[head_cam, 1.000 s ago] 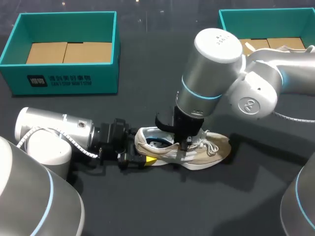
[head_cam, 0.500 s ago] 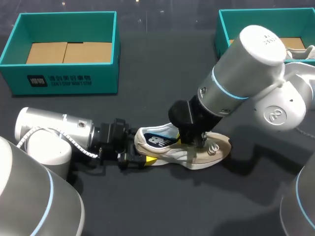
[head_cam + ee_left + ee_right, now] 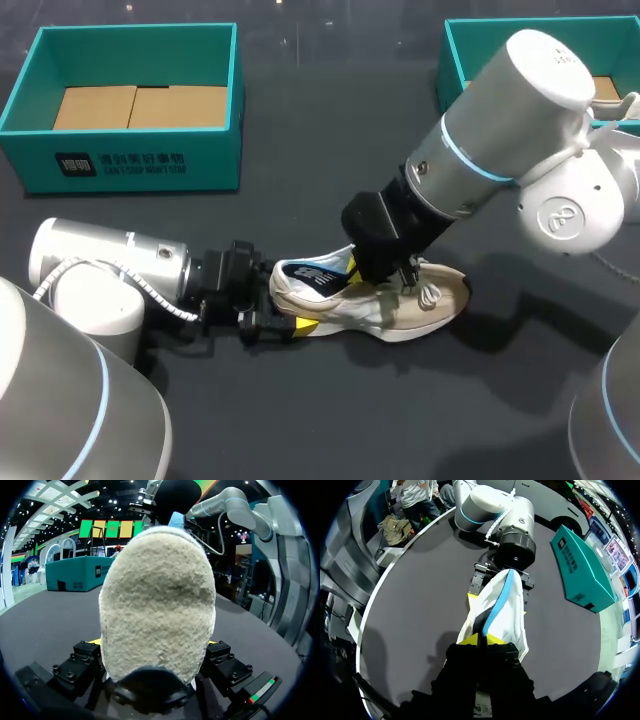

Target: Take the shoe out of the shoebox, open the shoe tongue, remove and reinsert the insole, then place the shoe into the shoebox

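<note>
Sneaker of beige suede and white sole (image 3: pixel 425 300), near middle of black table (image 3: pixel 400 420). Was clamped at heel, 9 o'clock end, by left gripper (image 3: pixel 155 647). Dark blue insole (image 3: pixel 318 275), partly lifted out; was pinched by right gripper (image 3: pixel 479 640).

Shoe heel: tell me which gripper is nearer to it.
Left. The left gripper is shut on the shoe heel from behind; the right gripper pinches the lifted insole farther toward the toe.
</note>
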{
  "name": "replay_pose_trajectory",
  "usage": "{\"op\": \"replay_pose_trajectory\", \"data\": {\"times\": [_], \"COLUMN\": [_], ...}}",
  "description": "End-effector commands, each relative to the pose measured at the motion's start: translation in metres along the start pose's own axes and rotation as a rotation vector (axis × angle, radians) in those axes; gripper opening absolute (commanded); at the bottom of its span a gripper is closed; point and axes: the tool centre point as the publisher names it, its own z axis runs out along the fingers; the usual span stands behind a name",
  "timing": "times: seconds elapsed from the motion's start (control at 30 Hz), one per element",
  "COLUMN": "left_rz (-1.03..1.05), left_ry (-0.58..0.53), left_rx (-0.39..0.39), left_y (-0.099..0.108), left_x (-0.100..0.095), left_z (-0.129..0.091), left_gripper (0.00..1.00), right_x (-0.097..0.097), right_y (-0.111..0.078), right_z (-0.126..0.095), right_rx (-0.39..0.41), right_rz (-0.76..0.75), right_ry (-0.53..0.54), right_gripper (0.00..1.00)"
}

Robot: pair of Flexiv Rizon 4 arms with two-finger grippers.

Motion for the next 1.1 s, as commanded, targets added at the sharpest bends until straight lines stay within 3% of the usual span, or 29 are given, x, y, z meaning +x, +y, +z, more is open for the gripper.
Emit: {"op": "replay_pose_trajectory", "data": {"times": [0.03,0.73,0.9,1.1], "left_rz": [0.000,0.000,0.000,0.000], "left_ry": [-0.002,-0.002,-0.002,-0.002], "left_rx": [-0.001,-0.001,-0.001,-0.001], "left_y": [0.005,0.005,0.005,0.005], "left_x": [0.002,0.002,0.002,0.002], "left_z": [0.004,0.004,0.004,0.004], "left_gripper": [0.00,0.00,0.00,0.00], "right_x": [-0.005,-0.007,-0.011,-0.019], "right_y": [0.005,-0.018,-0.013,0.010], "right_z": [0.003,-0.009,-0.011,-0.002], "right_rx": [0.000,-0.148,-0.167,-0.105], "right_rz": [-0.013,-0.141,-0.189,-0.228], "right_ry": [0.013,0.031,0.045,0.131], "right_gripper": [0.00,0.00,0.00,0.00]}}
